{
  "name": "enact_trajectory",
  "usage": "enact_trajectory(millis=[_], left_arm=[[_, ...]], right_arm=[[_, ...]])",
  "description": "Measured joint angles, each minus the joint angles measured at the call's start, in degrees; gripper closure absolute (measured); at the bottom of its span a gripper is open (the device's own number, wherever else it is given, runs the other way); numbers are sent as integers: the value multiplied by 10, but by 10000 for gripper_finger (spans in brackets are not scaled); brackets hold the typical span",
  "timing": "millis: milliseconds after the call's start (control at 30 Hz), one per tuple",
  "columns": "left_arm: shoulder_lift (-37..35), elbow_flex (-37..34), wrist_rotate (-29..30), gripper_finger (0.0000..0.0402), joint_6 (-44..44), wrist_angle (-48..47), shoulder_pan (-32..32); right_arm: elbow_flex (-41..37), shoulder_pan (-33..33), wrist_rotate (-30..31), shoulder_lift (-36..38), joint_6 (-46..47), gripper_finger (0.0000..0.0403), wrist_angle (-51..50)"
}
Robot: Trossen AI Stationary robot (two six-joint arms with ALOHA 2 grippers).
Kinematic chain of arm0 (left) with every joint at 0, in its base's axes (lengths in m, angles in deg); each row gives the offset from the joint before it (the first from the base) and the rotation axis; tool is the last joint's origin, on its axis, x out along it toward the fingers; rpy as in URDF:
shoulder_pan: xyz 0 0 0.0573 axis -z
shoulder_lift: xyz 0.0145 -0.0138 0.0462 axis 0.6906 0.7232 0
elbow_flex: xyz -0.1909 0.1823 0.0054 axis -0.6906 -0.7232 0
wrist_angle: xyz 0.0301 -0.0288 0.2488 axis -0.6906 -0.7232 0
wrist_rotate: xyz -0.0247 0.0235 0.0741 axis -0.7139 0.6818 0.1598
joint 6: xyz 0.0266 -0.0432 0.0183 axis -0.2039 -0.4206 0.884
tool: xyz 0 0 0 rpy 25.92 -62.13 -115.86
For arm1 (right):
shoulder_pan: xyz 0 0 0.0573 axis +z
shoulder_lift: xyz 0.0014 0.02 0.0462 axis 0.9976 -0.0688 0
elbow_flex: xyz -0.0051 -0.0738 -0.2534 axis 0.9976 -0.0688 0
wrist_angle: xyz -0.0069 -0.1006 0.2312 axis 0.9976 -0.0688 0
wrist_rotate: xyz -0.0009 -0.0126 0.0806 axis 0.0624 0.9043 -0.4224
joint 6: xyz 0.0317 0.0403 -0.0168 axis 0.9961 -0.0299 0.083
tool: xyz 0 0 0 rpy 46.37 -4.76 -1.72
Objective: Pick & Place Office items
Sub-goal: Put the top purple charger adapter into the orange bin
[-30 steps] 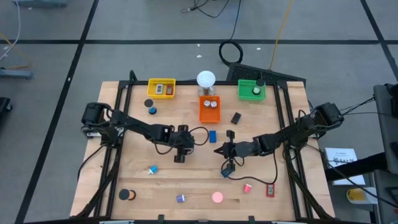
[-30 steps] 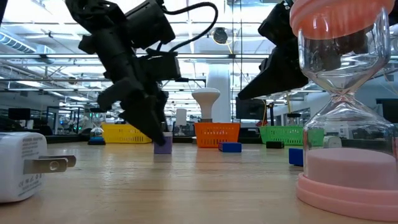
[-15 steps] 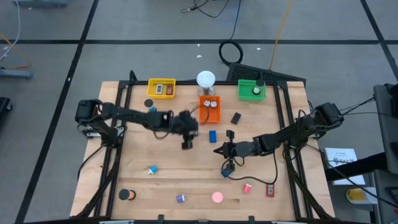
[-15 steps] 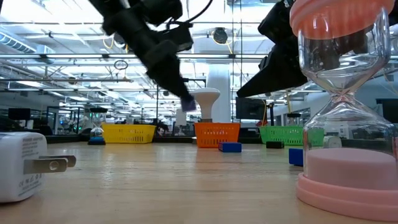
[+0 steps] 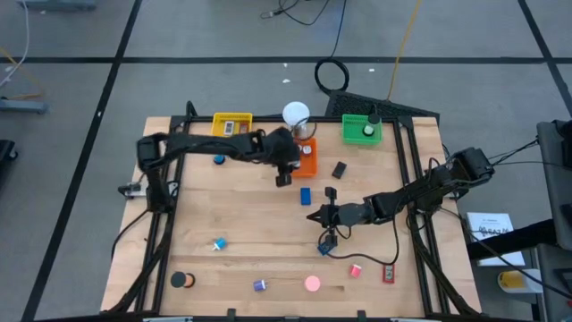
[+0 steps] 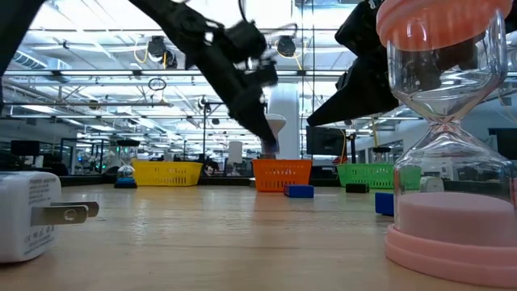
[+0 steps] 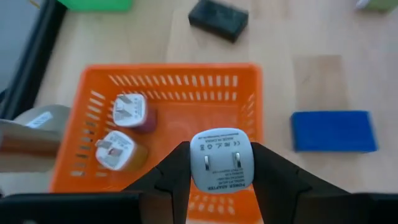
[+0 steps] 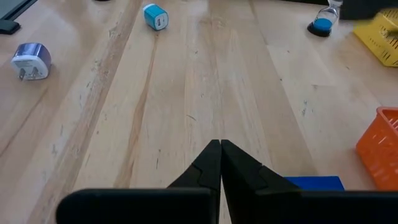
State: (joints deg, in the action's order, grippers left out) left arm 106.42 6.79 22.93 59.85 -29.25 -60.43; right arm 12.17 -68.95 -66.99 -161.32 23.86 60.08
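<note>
Swung across from the middle of the table, the left arm now reaches toward the far edge, and its left gripper [image 7: 214,180] hangs over the orange tray [image 5: 307,162] with a small wall-plug adapter [image 7: 221,160] pinched between the fingers; a second ago that same gripper was low at the boards near the table's centre. Judged from this, the carry is nearly done and a release into the tray is what remains. Left wrist view: adapter is a rounded pale lavender-white cube, smooth plastic, two flat metal prongs facing the camera, printed label on the face. Tray beneath is rigid orange plastic with slotted walls and floor, already holding two similar adapters [image 7: 127,130], prongs up. Beside the tray lie a flat blue block [image 7: 334,131], matte, rectangular, and a dark rectangular block [image 7: 218,20]. Right arm waits over the right half of the table; right gripper [image 8: 220,163] hovers above bare wood with its fingers pressed together, holding nothing. Table [image 5: 241,259] is pale planked wood with visible grain. Loose pieces remain on it: a teal adapter [image 5: 219,243], a purple one [image 5: 259,285], a pink-based hourglass [image 5: 312,284], clear glass bulbs seen in the low view. Yellow tray [image 5: 232,126] and green tray [image 5: 362,130] sit along the far edge.
</note>
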Motion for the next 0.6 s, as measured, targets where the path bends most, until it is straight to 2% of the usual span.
enact_trajectory(millis=[233,600], left_arm=[[66,46,-20,265,5,2,-32],[74,47,-26,265,7,-9,-47]], right_arm=[[0,0,0,0,0,401,-3],[0,0,0,0,0,401,-2]])
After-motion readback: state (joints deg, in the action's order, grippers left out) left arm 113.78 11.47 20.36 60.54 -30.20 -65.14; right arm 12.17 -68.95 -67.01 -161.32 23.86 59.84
